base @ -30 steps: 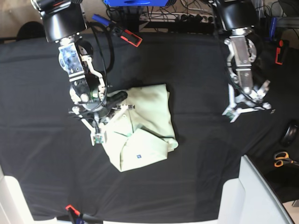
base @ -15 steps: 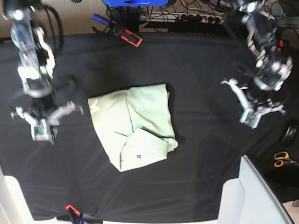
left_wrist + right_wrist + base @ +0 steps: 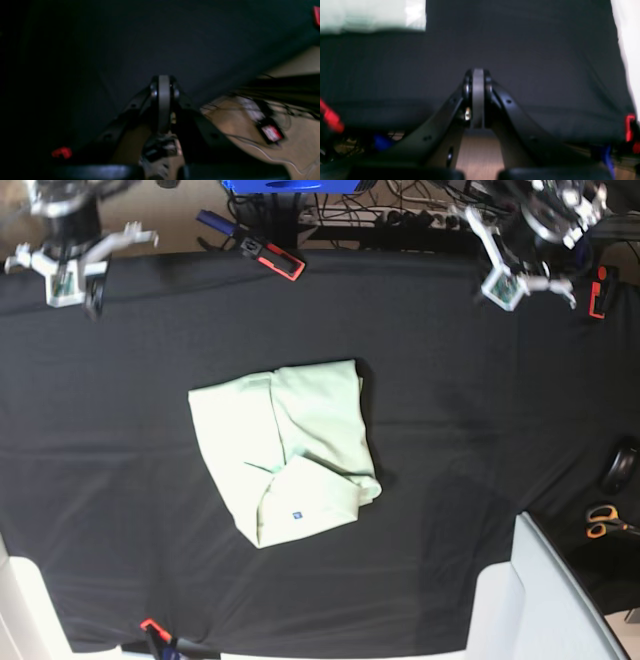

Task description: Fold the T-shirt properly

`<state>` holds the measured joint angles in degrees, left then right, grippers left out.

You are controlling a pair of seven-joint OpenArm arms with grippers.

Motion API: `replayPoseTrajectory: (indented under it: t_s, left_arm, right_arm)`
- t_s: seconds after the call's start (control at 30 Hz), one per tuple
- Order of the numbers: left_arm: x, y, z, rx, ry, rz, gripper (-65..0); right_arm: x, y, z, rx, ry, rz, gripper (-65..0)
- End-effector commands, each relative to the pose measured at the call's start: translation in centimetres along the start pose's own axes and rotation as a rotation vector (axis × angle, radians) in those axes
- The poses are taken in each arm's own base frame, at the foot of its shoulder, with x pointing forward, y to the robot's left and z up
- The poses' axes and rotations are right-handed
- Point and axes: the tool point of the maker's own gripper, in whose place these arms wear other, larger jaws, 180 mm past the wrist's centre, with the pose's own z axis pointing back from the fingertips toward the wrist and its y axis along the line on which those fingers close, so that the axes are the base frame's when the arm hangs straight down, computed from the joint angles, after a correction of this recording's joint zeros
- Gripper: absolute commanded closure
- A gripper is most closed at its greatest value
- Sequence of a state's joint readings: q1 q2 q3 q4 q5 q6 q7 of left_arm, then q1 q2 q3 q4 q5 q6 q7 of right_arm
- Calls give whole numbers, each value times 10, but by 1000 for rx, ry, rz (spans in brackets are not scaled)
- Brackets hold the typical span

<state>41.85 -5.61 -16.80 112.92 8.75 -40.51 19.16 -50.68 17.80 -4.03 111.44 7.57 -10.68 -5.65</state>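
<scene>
Folded shirt mid-table, arms at the far corners

Your pale mint-green cotton T-shirt [image 3: 285,453] lies folded mid-table [image 3: 480,430]. Both the left end effector [image 3: 523,265] and the right end effector [image 3: 78,252] are shut, empty; wrist views are blurred.

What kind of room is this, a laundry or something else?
Probably a robotics lab bench, not a laundry. A black cloth is clamped over the table with a red clamp, cables and a power strip crowd the far edge, and one folded T-shirt lies alone between two robot arms.

One T-shirt [image 3: 285,452], two grippers: left gripper [image 3: 522,258], right gripper [image 3: 78,249]; one pair of scissors [image 3: 606,523].
</scene>
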Motion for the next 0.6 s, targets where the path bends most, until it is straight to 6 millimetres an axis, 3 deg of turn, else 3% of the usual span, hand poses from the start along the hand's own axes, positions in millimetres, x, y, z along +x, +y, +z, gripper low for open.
replayPoseTrajectory:
  t_s: [0.0,0.17,0.3,0.4,0.5,0.57]
  left_arm:
    - [0,1,6,6,-9,-3,0]
    - [-30,-17,12,-39,69,31,0]
    - [-74,-26,2,-74,176,77,0]
    - [-129,-41,-9,-121,350,32,0]
    - [-190,-82,-18,-256,546,-25,0]
    - [-218,-113,-23,-356,630,-14,0]
  right_arm:
    - [0,2,8,-1,-11,-1,0]
    - [-44,9,24,-3,187,-32,0]
    - [-97,14,20,-11,423,-47,0]
    - [-141,21,21,-31,590,-84,0]
    - [-196,32,26,-33,739,-93,0]
    - [-227,43,26,-12,820,-70,0]
